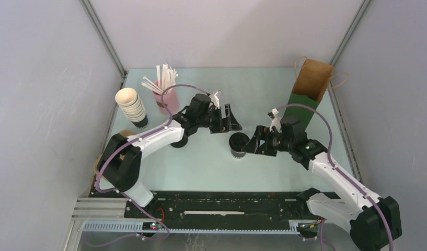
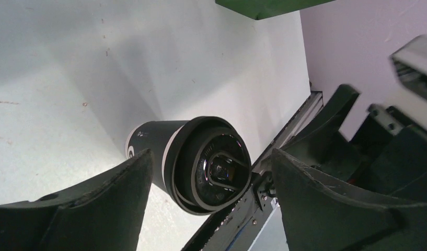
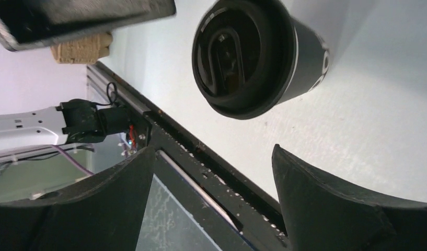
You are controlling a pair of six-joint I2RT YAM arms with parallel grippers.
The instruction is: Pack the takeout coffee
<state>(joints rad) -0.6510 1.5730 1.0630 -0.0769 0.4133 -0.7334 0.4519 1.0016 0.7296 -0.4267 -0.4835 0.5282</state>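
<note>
One coffee (image 1: 238,145) stands upright near the middle of the table (image 1: 200,172), between the two grippers and well apart from the bag (image 1: 310,83) at the far right. It is a short dark paper cup with a round black lid (image 3: 241,55) pressed on top, and a thin pale line shows where lid meets cup. The lid has a raised rim and a sunken oval sip flap. A white mark curls on the cup's wall, but only part of it shows in either wrist view and it cannot be read. The lid hides what is inside.

The left gripper (image 1: 231,119) hangs just behind the coffee, jaws spread wide with nothing between them. The right gripper (image 1: 252,144) sits just beside the coffee on its right, jaws likewise wide apart and empty. From above I cannot tell whether a fingertip touches the cup, though its own camera shows a gap.

The left wrist view cuts the bag to a green corner. A dark round thing (image 1: 177,142) under the left arm (image 1: 153,138) is too covered to name.
</note>
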